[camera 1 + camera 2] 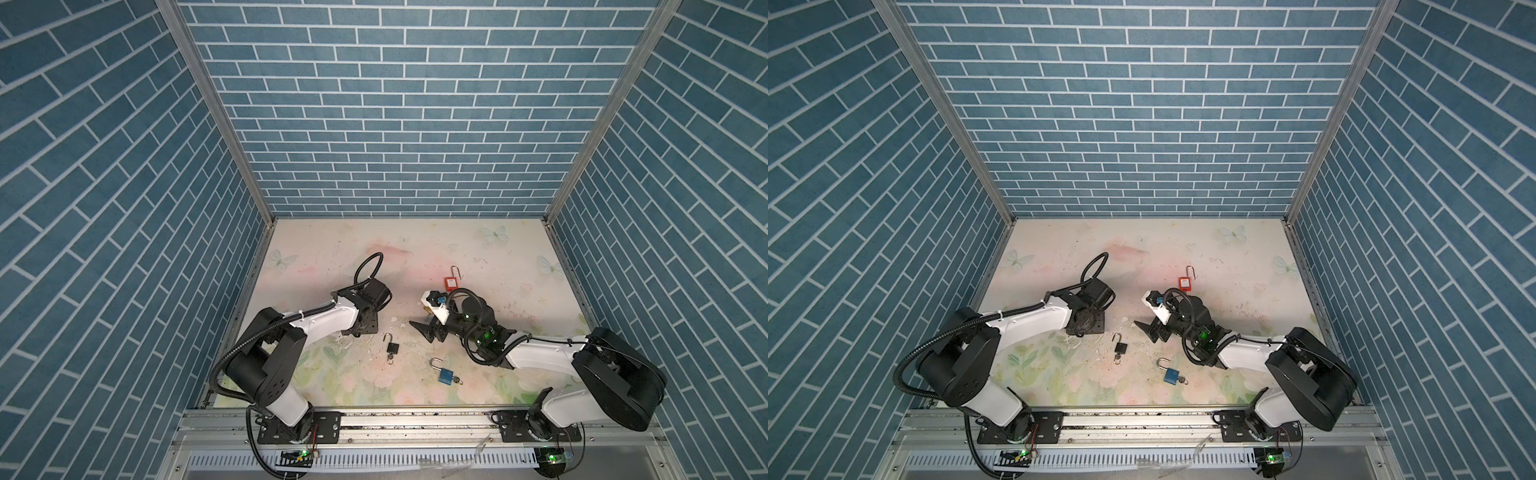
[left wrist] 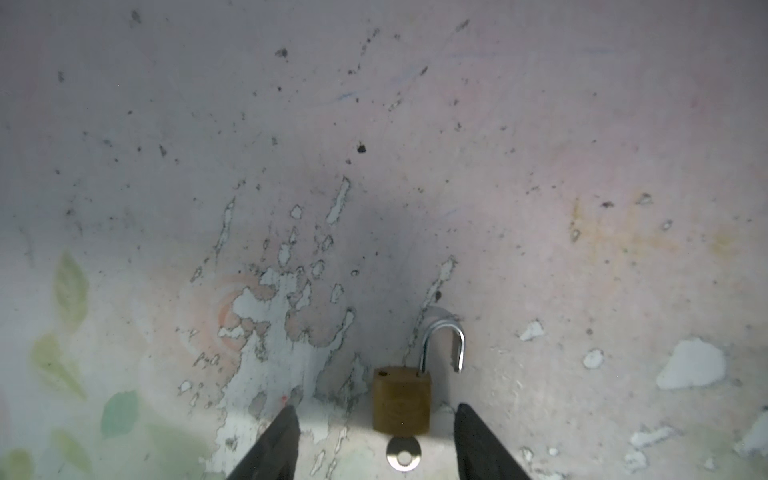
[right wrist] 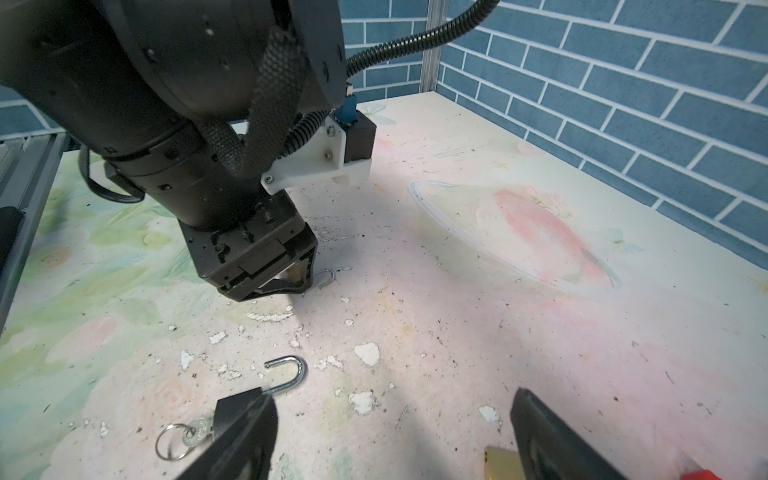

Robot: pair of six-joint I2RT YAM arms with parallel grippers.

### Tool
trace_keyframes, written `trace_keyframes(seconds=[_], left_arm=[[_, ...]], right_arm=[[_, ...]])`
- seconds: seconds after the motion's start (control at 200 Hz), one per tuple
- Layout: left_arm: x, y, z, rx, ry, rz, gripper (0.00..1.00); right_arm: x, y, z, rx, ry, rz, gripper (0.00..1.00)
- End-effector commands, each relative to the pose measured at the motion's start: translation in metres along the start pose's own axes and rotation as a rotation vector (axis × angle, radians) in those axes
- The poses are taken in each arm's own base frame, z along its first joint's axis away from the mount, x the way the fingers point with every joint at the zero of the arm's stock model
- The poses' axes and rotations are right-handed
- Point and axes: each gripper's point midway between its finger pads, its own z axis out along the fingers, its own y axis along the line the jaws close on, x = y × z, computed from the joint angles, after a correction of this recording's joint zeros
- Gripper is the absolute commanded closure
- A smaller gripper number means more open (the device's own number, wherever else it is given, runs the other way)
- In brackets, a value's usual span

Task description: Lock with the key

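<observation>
Top views: high at the front, looking down and toward the back wall; far; both take in the whole tabletop (image 1: 490, 257).
Left wrist: close, facing down onto the tabletop and a brass padlock (image 2: 401, 401).
Right wrist: low, facing across toward the left arm (image 3: 174, 104); shares the black padlock (image 3: 300, 372) with both top views.

White shells link bulky black joints on the left arm (image 1: 320, 320) and right arm (image 1: 544, 357). A ribbed black cable (image 3: 415, 41) trails from the left one. Black base plates (image 1: 324, 434) carry silver screws. A green light (image 1: 487, 332) glows by the right wrist. The left gripper (image 2: 376, 409) has black wedge fingers (image 2: 278, 444)
</observation>
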Motion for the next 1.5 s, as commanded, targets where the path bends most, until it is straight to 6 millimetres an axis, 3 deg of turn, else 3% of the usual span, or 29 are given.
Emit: trace_keyframes(seconds=[0.0,0.375,0.8,1.105,1.255,1.495], left_arm=[[0.0,-0.003,0.008,0.009,0.006,0.024,0.39],[0.001,0.005,0.021,-0.031,0.026,0.015,0.47],[0.01,0.01,0.018,-0.032,0.051,0.005,0.58],[0.013,0.012,0.011,-0.016,0.042,-0.032,0.55],[0.013,0.013,0.008,-0.008,0.031,-0.048,0.36],[0.012,0.012,0.008,-0.007,0.031,-0.048,0.4]], right_arm=[[-0.008,0.004,0.005,-0.022,-0.013,0.005,0.12],[-0.005,0.003,0.006,-0.014,-0.003,0.008,0.13],[-0.003,0.003,0.008,-0.008,0.001,0.009,0.12],[-0.001,0.004,0.01,-0.016,0.005,0.01,0.12],[-0.002,0.005,0.011,-0.019,0.004,0.008,0.13],[-0.002,0.004,0.012,-0.018,0.009,0.001,0.13]])
